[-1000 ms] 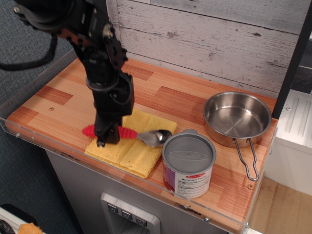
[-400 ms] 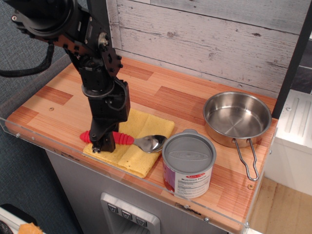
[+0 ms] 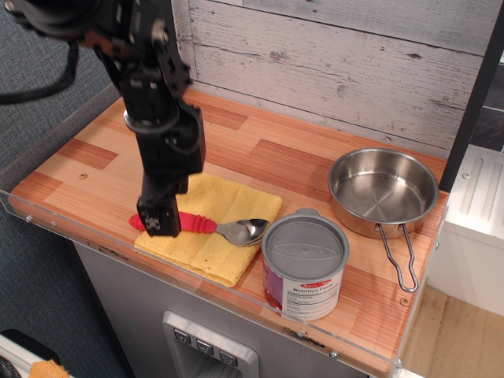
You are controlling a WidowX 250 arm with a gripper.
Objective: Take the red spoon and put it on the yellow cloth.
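The red spoon point(image 3: 206, 227) lies flat on the yellow cloth point(image 3: 211, 228), and that is the fact everything hangs on. Its long axis runs roughly left to right across the picture, a little downhill toward the right: the ribbed red handle points toward the left edge of the cloth, and the shiny bowl rests at the cloth's right side, near the tin can point(image 3: 304, 266) but apart from it.

My gripper point(image 3: 160, 223) hangs directly over the handle end, so from this view my fingers cover part of the red plastic. I read a sliver of handle poking out to the left of me and the rest running out to my right. I seem to sit slightly above the handle, not clamped around it, but the camera looks at my fingers from behind and I cannot tell whether they are spread or closed, nor for certain whether a pad touches the plastic.

So the spoon lies under and to the right of my fingertips, on the cloth as far as I can see. My judgement is that the placing is as good as done, and what matters for my coming move is going straight up off the handle, without dragging sideways along its axis and pulling it off the cloth's left edge.

The steel pan point(image 3: 383, 191) sits well off to the right on the wooden counter point(image 3: 268, 157), out of my way.
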